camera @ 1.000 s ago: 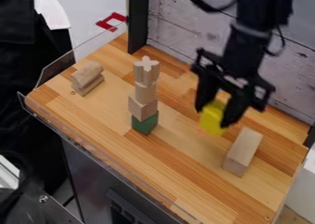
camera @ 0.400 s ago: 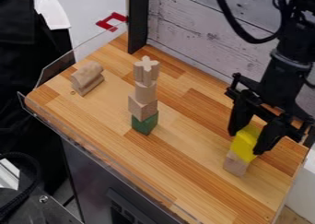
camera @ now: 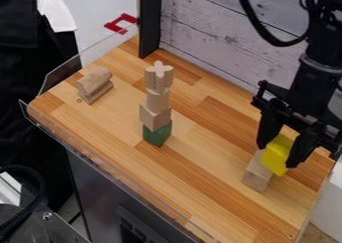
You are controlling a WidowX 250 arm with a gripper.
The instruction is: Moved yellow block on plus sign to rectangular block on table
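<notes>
A: Located the pincer (camera: 277,155)?
B: Found at the far end of the rectangular block (camera: 255,175), pinching the yellow block (camera: 274,157) between both sides.
A: Examined the fit?
B: Noted a tilt in the yellow block, with an overhang past the rectangular block's right side. Could not confirm contact beneath.
A: Identified the main hazard?
B: Rated a slide off that right side likeliest, owing to release with too little support. Ranked tipping second, owing to landing on one edge.
A: Considered excess downward pressure?
B: Did. Anticipated shoving or turning the rectangular block, owing to an off-centre push. Advised levelling and centring before release.
A: Inspected the plus-sign block (camera: 159,74)?
B: Recorded it atop the stack (camera: 155,116), upright on the desk (camera: 200,162), well left of the rectangular block. Judged it safe, barring a wide leftward retreat.
</notes>
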